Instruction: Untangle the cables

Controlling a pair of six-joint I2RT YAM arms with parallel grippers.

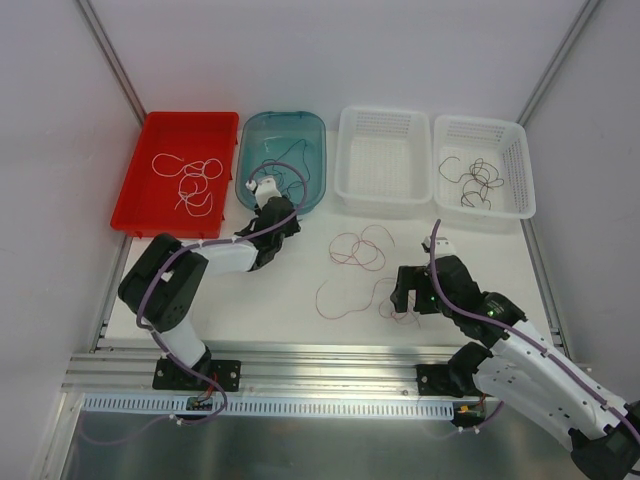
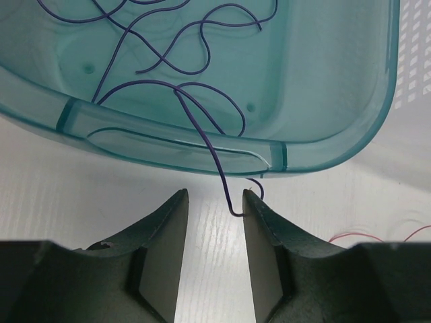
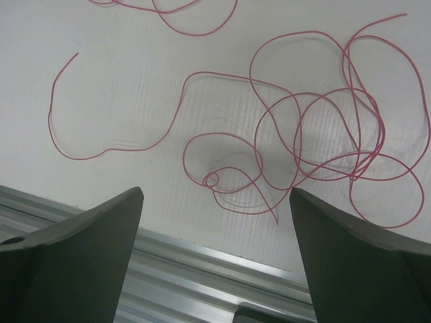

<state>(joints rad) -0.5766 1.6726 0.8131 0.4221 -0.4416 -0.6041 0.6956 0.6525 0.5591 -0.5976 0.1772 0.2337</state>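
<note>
The cables are thin curly wires sorted by colour. Red-pink wires (image 1: 358, 250) lie loose on the table between the arms, and they fill the right wrist view (image 3: 316, 134). My right gripper (image 1: 410, 305) is wide open and empty (image 3: 215, 192), above the table's near edge beside them. Dark purple wires (image 1: 285, 170) lie in a teal tray (image 1: 318, 150). One purple wire (image 2: 214, 151) hangs over the tray's near rim (image 2: 168, 151), its hooked end touching my left gripper's right finger (image 2: 269, 222). My left gripper (image 1: 262, 197) is open (image 2: 214, 202) just before that rim.
A red tray (image 1: 135, 190) at the back left holds white wires (image 1: 190, 180). A white basket (image 1: 385, 195) stands right of the teal tray. A second white basket (image 1: 520, 170) holds black wires (image 1: 475, 180). An aluminium rail (image 3: 202, 262) runs along the table's near edge.
</note>
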